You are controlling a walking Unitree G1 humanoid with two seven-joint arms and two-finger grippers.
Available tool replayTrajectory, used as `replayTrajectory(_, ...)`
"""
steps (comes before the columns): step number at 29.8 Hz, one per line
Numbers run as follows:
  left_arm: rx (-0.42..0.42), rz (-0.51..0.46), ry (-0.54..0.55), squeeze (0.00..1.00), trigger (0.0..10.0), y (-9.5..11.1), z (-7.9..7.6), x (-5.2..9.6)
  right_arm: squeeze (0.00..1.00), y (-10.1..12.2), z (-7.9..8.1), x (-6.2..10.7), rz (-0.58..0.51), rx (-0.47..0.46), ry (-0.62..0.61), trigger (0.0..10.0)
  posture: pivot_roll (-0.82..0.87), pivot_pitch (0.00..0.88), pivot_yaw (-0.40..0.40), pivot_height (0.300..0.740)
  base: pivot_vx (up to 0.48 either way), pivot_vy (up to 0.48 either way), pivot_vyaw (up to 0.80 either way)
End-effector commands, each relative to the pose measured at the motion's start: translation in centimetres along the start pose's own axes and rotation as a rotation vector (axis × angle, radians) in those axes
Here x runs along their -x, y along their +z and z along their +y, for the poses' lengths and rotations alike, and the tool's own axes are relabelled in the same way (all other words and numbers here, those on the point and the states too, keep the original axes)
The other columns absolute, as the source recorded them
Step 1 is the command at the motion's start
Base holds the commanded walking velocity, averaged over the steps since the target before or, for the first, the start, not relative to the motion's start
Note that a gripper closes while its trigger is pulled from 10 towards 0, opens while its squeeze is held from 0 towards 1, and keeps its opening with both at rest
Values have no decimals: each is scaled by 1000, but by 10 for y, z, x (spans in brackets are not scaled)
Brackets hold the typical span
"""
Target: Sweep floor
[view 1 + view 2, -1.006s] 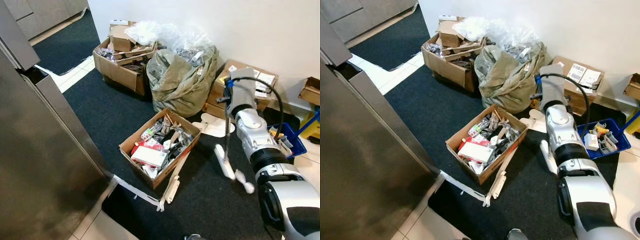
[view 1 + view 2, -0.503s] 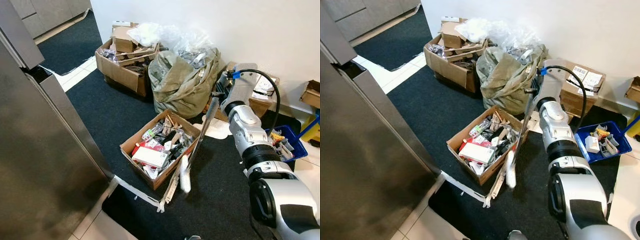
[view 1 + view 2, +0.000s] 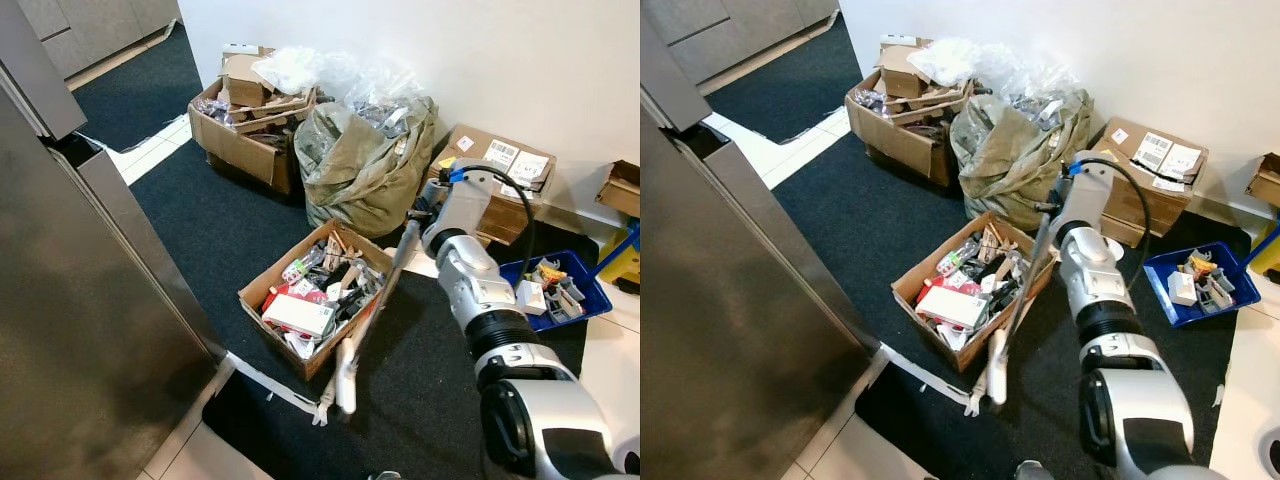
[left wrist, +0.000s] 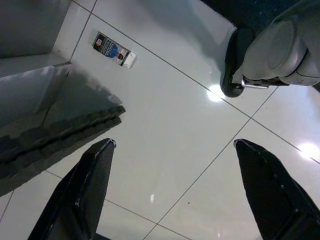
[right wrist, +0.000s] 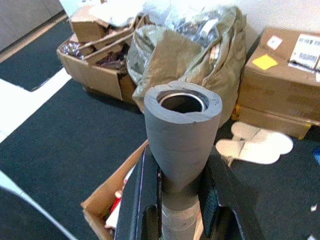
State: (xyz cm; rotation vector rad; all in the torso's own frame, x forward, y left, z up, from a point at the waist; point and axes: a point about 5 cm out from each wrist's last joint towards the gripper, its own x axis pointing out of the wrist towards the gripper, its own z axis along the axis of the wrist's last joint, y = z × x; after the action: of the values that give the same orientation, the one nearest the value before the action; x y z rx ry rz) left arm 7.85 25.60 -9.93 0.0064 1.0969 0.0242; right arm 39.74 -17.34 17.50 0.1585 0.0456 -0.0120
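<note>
My right jaws [image 5: 175, 200] are clamped around the grey handle of a broom [image 3: 375, 305], whose shaft slants down toward seven o'clock to a pale head on the dark carpet [image 3: 230, 230] beside an open cardboard box [image 3: 318, 290] of clutter. At twelve o'clock a stuffed olive bag [image 3: 365, 160] sits against the wall. My left jaws [image 4: 172, 195] hang spread wide over glossy white floor tiles [image 4: 165, 115].

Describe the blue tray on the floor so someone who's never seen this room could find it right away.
Start at the white wall and the big olive sack slumped against it. Past the labelled cardboard box on the robot's right lies the blue tray, on dark carpet by the white tiles. It alone is bright blue plastic, shallow, holding small parts; its neighbours are brown cardboard.
</note>
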Motion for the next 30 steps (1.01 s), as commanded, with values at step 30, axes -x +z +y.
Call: replayTrajectory(30,35,34,-3,0,10000,-10,0,2,0,49,23,19,51,-240,289,10000,-7,186,31,740,0,0,0)
